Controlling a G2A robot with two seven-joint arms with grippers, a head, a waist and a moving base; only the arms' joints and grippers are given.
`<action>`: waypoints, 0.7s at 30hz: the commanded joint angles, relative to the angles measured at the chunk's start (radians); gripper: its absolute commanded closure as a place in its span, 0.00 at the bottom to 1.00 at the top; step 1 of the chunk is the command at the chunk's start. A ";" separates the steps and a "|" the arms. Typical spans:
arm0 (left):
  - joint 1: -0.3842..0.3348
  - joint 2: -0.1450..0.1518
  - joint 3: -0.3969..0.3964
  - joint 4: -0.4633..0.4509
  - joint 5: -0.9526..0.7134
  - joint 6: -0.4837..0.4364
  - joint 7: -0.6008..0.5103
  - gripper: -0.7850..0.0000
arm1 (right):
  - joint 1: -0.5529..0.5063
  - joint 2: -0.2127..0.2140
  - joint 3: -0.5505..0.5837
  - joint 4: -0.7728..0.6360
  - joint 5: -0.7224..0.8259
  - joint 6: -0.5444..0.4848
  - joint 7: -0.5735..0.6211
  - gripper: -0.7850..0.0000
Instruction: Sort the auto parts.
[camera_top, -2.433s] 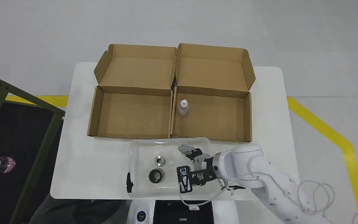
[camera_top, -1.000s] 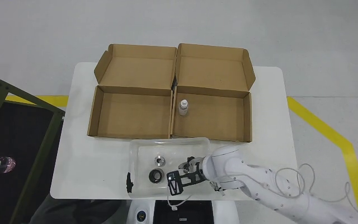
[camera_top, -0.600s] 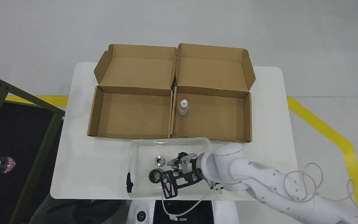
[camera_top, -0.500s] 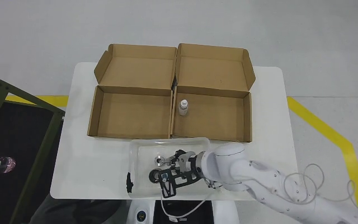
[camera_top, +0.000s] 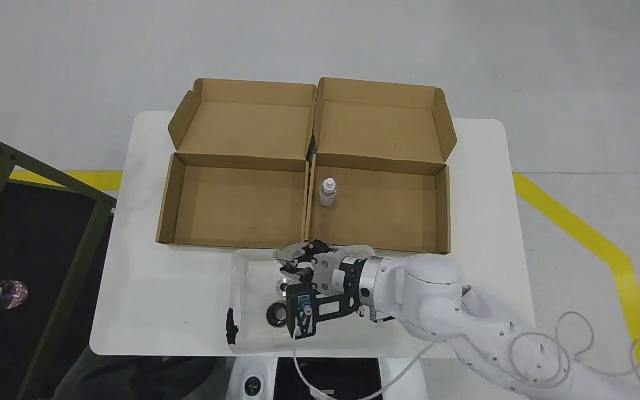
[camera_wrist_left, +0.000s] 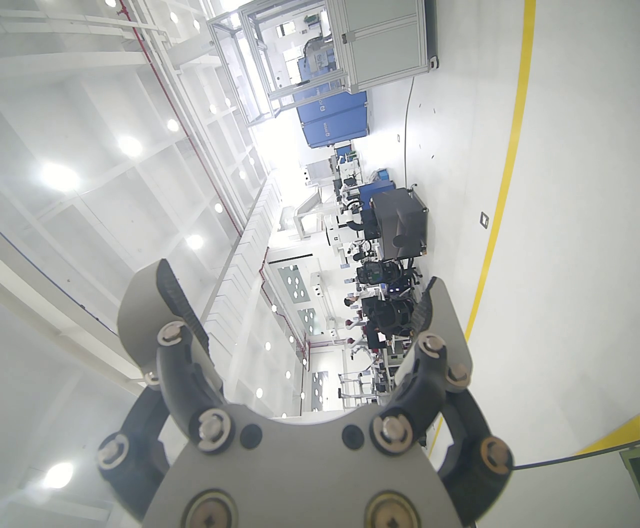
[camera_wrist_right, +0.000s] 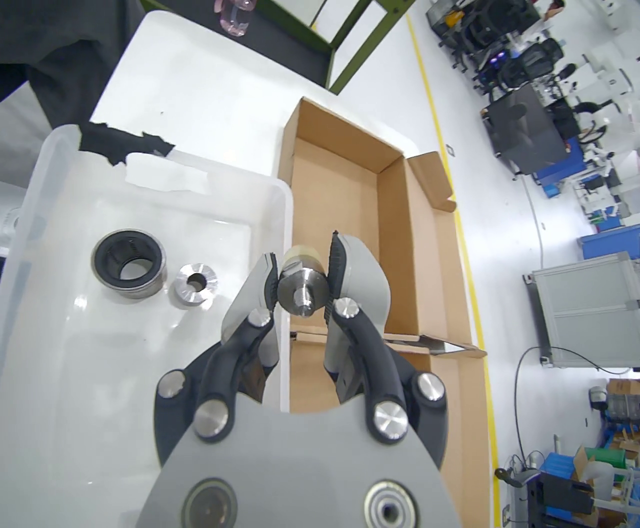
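Right gripper: jaws pulled in to a narrow gap, both pads clamped on a small steel cylinder with a pale yellowish cap. The stub end faces the wrist and the capped end points away from it. The part sits between the fingertips, directly over the wall of the clear plastic bin on the cardboard side.

On the bin floor to one side of the fingers:
- a black-lined steel bearing ring
- a small silver disc with a centre hole, just beside the ring and the nearer of the two to the gripper

A strip of black tape is on the bin rim past the ring, well apart from the fingers.

Straight beyond the fingertips is an open brown cardboard box, its near wall just beside the bin. A second open cardboard box adjoins it, off to the gripper's side. In that second box a small white bottle stands upright by the shared wall.

All of this is on a white table.

Left gripper: fingers spread wide with nothing between them, aimed across the hall.
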 joint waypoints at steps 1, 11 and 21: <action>0.000 0.000 0.000 0.000 0.000 0.000 0.000 0.00 | -0.021 0.004 0.027 -0.009 -0.007 0.027 -0.055 1.00; 0.000 0.000 0.000 0.000 0.000 0.000 0.000 0.00 | -0.119 0.026 0.172 -0.027 -0.046 0.117 -0.237 1.00; 0.000 0.000 0.000 0.000 0.000 0.000 0.000 0.00 | -0.197 0.040 0.310 -0.037 0.018 0.134 -0.311 1.00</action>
